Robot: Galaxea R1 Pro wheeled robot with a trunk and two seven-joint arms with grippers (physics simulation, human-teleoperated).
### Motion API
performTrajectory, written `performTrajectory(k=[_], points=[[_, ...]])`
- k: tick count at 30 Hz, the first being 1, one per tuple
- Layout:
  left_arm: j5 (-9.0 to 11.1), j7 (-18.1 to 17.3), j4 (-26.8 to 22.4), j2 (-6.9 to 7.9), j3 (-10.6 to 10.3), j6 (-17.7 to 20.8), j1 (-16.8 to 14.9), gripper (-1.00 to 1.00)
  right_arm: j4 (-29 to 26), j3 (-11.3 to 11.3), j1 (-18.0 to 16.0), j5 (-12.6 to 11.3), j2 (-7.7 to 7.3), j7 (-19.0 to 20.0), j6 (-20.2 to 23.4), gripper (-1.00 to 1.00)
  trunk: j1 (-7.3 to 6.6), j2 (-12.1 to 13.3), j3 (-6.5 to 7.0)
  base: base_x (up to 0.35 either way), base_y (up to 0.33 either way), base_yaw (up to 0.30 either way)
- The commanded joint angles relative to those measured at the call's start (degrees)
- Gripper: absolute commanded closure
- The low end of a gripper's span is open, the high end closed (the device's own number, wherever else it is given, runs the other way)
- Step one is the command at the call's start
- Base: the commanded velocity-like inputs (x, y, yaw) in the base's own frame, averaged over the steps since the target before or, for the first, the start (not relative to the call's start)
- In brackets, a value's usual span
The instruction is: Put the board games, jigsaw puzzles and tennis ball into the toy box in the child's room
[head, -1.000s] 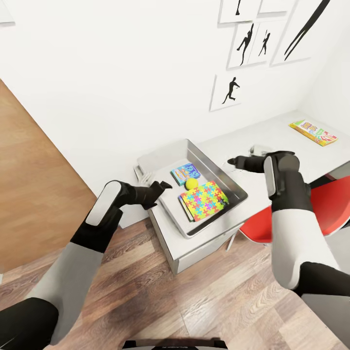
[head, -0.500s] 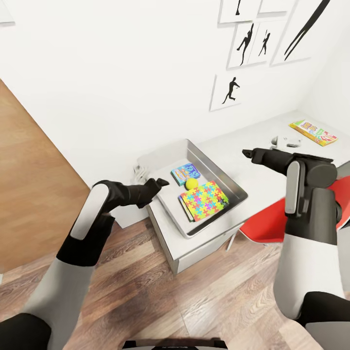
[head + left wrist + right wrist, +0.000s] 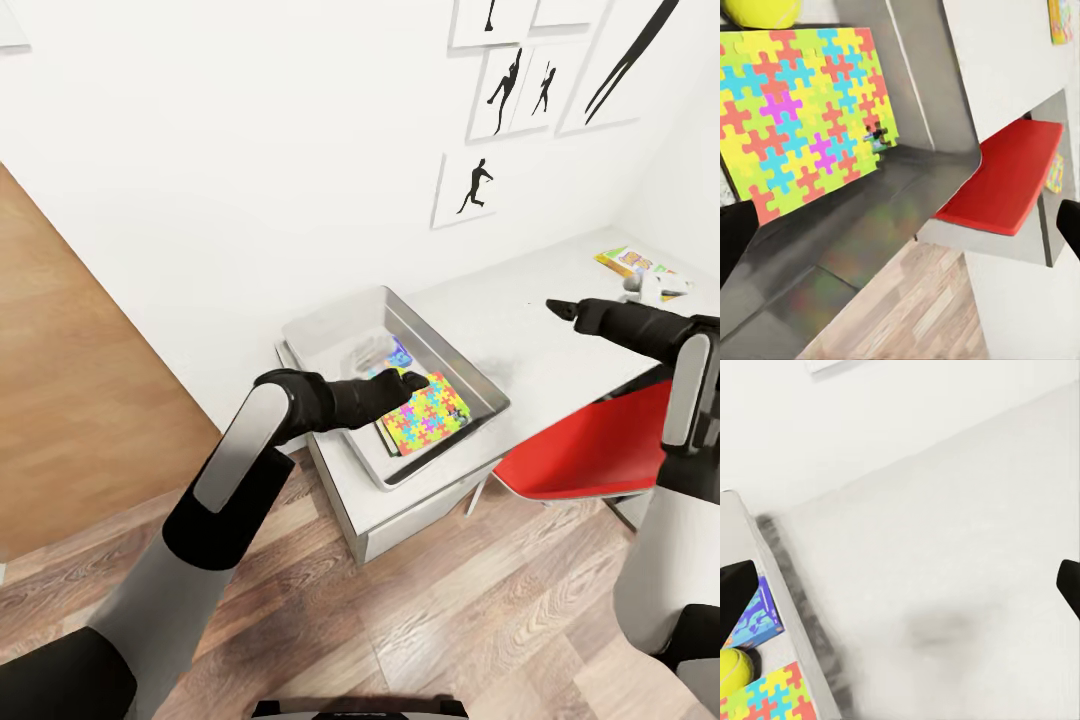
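Observation:
The grey toy box (image 3: 452, 354) stands on the light grey table (image 3: 540, 300). Inside it lies a multicoloured jigsaw puzzle (image 3: 432, 410) (image 3: 802, 112), a blue board game (image 3: 401, 352) (image 3: 757, 619) and the yellow-green tennis ball (image 3: 765, 11) (image 3: 733, 671). My left gripper (image 3: 415, 380) hovers open over the box, covering the ball in the head view. Over the bare table top to the right, my right gripper (image 3: 557, 306) is open and empty. A yellow-green-red board game (image 3: 632, 262) lies at the table's far right end, partly behind my right arm.
A red chair (image 3: 590, 450) is tucked under the table between the box and my right arm. A brown wooden door (image 3: 70, 380) is at the left. Black silhouette pictures (image 3: 475, 185) hang on the white wall. Wood-plank floor (image 3: 450, 620) lies in front.
My left gripper has swung right from beside the toy box to above its contents. My right arm has moved right along the table toward the far board game.

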Motion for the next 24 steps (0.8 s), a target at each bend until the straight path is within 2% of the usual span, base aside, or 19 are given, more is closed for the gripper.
performTrajectory(k=[1, 2, 5, 6, 8, 9, 12, 13, 16, 17, 18, 19, 21, 22, 24], points=[[0.35, 0.43, -0.13, -0.77, -2.90, -0.62, -0.90, -1.00, -0.07, -5.26, 0.11, -0.02, -2.57, 3.05, 0.24, -1.00, 0.03, -0.10, -0.09, 0.000, 0.000, 0.000], [0.35, 0.43, -0.13, -0.77, -2.90, -0.62, -0.90, -1.00, -0.07, -5.26, 0.11, -0.02, -2.57, 3.05, 0.24, -1.00, 0.03, -0.10, -0.09, 0.000, 0.000, 0.000], [0.39, -0.01, -0.20, -1.42, -6.63, -2.42, -1.63, -1.00, -0.10, -12.44, 2.34, -0.37, -5.58, 8.72, 0.24, -1.00, 0.03, -0.10, -0.09, 0.000, 0.000, 0.000], [0.39, -0.01, -0.20, -1.42, -6.63, -2.42, -1.63, -1.00, -0.10, -12.44, 2.34, -0.37, -5.58, 8.72, 0.24, -1.00, 0.03, -0.10, -0.09, 0.000, 0.000, 0.000], [0.37, -0.45, -0.23, -1.68, -8.53, -3.25, -2.02, -1.00, -0.11, -15.74, 5.27, -0.46, -7.92, 12.88, 0.24, -1.00, 0.03, -0.10, -0.09, 0.000, 0.000, 0.000], [0.37, -0.45, -0.23, -1.68, -8.53, -3.25, -2.02, -1.00, -0.11, -15.74, 5.27, -0.46, -7.92, 12.88, 0.24, -1.00, 0.03, -0.10, -0.09, 0.000, 0.000, 0.000], [0.38, -0.89, -0.27, -1.99, -10.35, -4.11, -4.23, -1.00, -0.12, -19.39, 10.34, -0.64, -12.99, 18.28, 0.24, -1.00, 0.03, -0.10, -0.08, 0.000, 0.000, -0.015], [0.38, -0.89, -0.27, -1.99, -10.35, -4.11, -4.23, -1.00, -0.12, -19.39, 10.34, -0.64, -12.99, 18.28, 0.24, -1.00, 0.03, -0.10, -0.07, 0.000, 0.000, -0.034], [0.80, -1.15, -0.25, -2.13, -12.19, -4.83, -7.51, -1.00, -0.13, -24.39, 15.69, -0.79, -16.68, 23.05, 0.24, -1.00, 0.03, -0.10, 0.00, 0.000, 0.000, -0.105], [0.80, -1.15, -0.25, -2.13, -12.19, -4.83, -7.51, -1.00, -0.13, -24.39, 15.69, -0.79, -16.68, 23.05, 0.24, -1.00, 0.03, -0.10, 0.02, 0.000, 0.000, -0.136], [0.91, -1.27, -0.24, -2.16, -12.99, -5.11, -8.26, -1.00, -0.13, -26.63, 17.45, -0.82, -17.46, 24.72, 0.24, -1.00, 0.03, -0.10, 0.05, 0.000, 0.000, -0.162], [0.91, -1.27, -0.24, -2.16, -12.99, -5.11, -8.26, -1.00, -0.13, -26.63, 17.45, -0.82, -17.46, 24.72, 0.24, -1.00, 0.03, -0.10, 0.08, 0.000, 0.000, -0.162], [1.06, -1.95, -0.23, -2.17, -14.54, -5.90, -9.33, -1.00, -0.13, -31.15, 20.61, -0.90, -18.47, 28.20, 0.24, -1.00, 0.03, -0.10, 0.14, 0.000, 0.000, -0.193], [1.06, -1.95, -0.23, -2.17, -14.54, -5.90, -9.33, -1.00, -0.13, -31.15, 20.61, -0.90, -18.47, 28.20, 0.24, -1.00, 0.03, -0.10, 0.16, 0.000, 0.000, -0.202], [1.17, -3.59, -0.24, -2.17, -16.23, -6.98, -9.88, -1.00, -0.13, -34.66, 23.17, -0.95, -19.00, 31.82, 0.24, -1.00, 0.03, -0.10, 0.20, 0.000, 0.000, -0.224]])
